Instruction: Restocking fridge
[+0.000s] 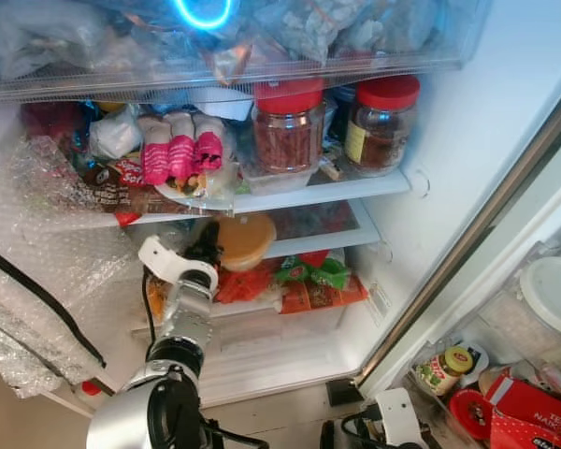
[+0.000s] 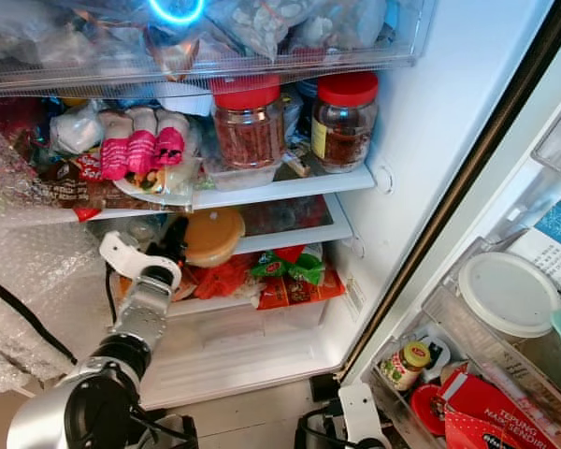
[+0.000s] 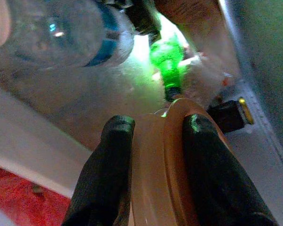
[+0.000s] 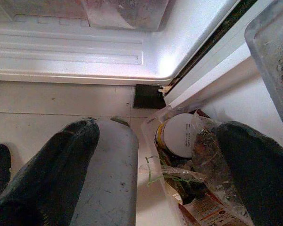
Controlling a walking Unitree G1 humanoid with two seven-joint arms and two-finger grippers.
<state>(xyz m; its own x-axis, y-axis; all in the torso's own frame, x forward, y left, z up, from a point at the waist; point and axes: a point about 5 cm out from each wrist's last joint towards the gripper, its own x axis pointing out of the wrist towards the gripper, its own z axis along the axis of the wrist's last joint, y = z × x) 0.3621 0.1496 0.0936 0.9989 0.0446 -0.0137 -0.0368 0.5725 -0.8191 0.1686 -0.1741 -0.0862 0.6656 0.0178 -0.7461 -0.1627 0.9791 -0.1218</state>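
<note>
Open fridge (image 1: 467, 122) takes up most of the head views, white inner walls, door (image 2: 505, 309) swung out on the robot's right w/ its racks full. Top drawer (image 1: 234, 70), clear plastic, packed w/ bags. Sheet of bubble wrap (image 1: 47, 234) hangs down the fridge's left side, just left of the left arm.

Left arm reaches up into the middle shelf. Left pincer (image 1: 208, 245) sits at the left edge of the tan lidded container (image 1: 243, 241), which is on that shelf. In the left wrist view the two black fingers (image 3: 111, 169) are closed on the container's rim (image 3: 155, 169), one each side, touching it; gap is only as wide as the rim. Past the fingertips in that view: a clear bottle w/ blue label (image 3: 66, 33) and a green bottle (image 3: 167, 59), both blurry.

Above the left pincer, on the upper shelf: two red-lid glass jars (image 1: 288, 126) and (image 1: 381, 122) side by side, up and to its right; pink-and-white packets (image 1: 180, 150) on a plate directly above it. Below and right of it: red, orange and green snack packs (image 1: 304, 281) on the lower shelf.

Right pincer (image 4: 155, 155) is low, by the fridge's bottom corner over the tile floor (image 4: 61, 101), fingers spread wide, nothing between them. Beyond it: door-rack items incl. a white-lid jar (image 4: 177, 136).

Door rack, well right of the left pincer: white round lid (image 2: 510, 292), small yellow-lid jar (image 2: 407, 363), red packets (image 2: 486, 412).
</note>
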